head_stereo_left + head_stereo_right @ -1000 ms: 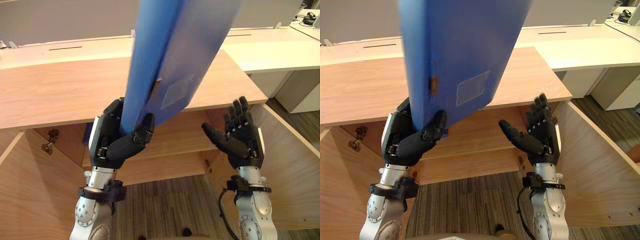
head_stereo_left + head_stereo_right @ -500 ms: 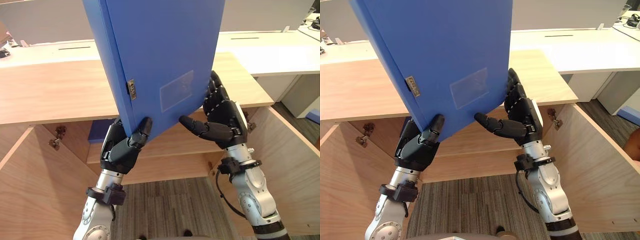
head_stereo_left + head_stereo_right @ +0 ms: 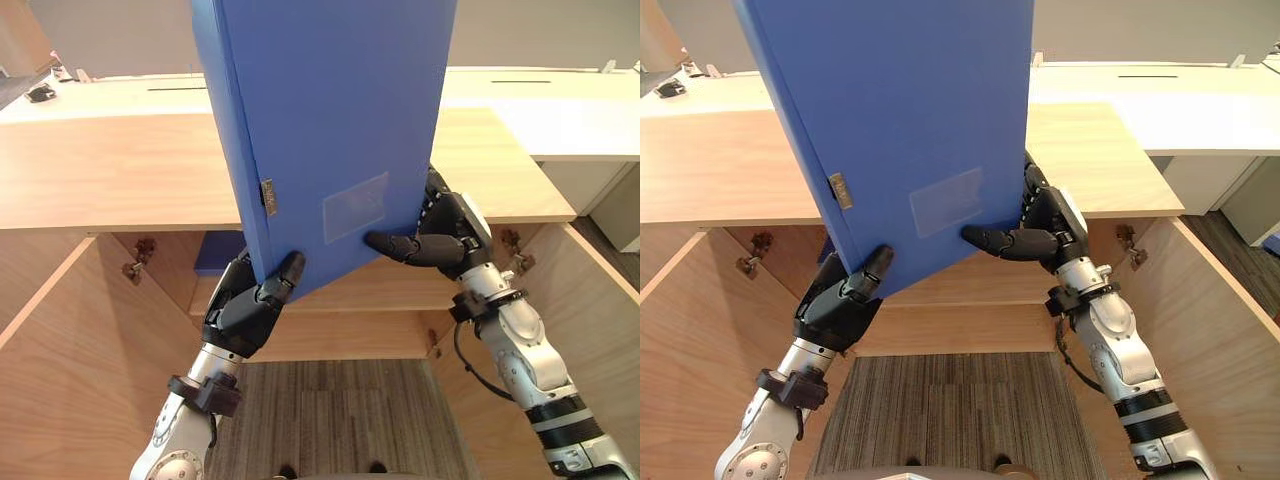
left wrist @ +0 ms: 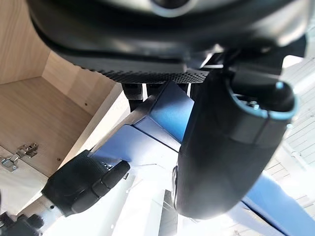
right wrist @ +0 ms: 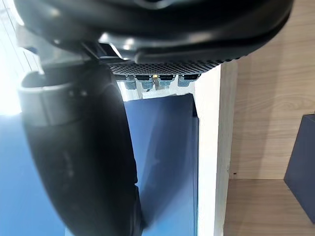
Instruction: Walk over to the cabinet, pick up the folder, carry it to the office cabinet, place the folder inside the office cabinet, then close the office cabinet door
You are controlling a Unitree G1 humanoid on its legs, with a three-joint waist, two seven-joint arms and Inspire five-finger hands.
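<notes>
A big blue folder (image 3: 330, 120) stands almost upright in front of the open office cabinet (image 3: 110, 170), its top out of view. My left hand (image 3: 250, 310) is shut on its lower left corner, thumb on the front face. My right hand (image 3: 445, 235) is open around the lower right edge, its thumb lying across the front and its fingers behind. In the left wrist view the folder (image 4: 167, 110) shows past my left thumb (image 4: 231, 147), with the right hand (image 4: 81, 184) beyond. The right wrist view has the folder (image 5: 162, 157) beside the thumb (image 5: 83, 162).
The cabinet's left door (image 3: 70, 350) and right door (image 3: 600, 340) stand open on either side of my arms. Inside are a wooden shelf (image 3: 350, 340) and a dark blue item (image 3: 220, 255). White desks (image 3: 560, 100) run behind the cabinet.
My right hand, open and apart a second ago, has come in, still open, to the folder's right edge. The folder has turned face-on and more upright. The camera has shifted a little.
</notes>
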